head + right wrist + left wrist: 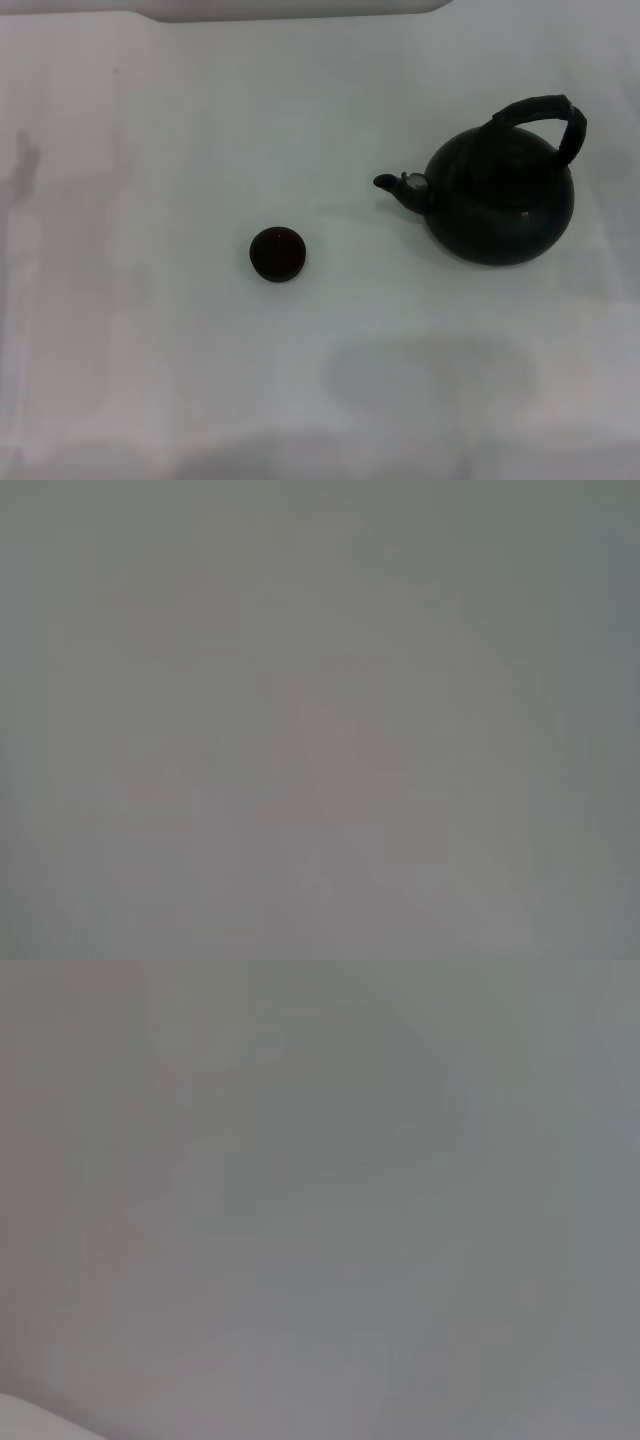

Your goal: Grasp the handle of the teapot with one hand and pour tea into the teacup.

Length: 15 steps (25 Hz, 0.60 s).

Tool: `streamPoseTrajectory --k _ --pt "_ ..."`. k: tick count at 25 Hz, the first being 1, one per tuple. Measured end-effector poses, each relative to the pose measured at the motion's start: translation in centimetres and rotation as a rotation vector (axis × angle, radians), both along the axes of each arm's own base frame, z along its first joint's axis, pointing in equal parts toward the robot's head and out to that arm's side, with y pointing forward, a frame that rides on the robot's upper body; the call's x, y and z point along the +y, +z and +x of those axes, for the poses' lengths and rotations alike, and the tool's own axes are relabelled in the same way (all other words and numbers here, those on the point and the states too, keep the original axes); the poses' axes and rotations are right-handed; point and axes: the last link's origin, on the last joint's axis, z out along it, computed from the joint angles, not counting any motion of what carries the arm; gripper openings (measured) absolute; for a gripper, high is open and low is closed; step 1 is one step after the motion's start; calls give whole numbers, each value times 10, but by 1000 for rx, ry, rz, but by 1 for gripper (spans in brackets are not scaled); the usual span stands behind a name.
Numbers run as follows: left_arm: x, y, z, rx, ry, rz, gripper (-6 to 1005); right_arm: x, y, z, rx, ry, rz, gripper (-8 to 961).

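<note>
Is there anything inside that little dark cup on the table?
From the head view, the teacup looks dark inside; whether it holds liquid cannot be told. It stands alone on the white table, apart from the teapot, whose spout points toward it.

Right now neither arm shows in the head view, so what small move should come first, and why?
Probably bring the right arm in above the handle. The teapot stands upright on the robot's right with its handle arched on top and nothing gripping it, its spout facing the teacup to its left. Neither gripper is in view.
</note>
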Motion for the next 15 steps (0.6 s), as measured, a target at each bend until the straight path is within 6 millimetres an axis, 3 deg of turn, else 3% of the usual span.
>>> streamPoseTrajectory --k 15 --pt "2 0 1 -1 -3 2 887 1 1 0 -3 1 3 736"
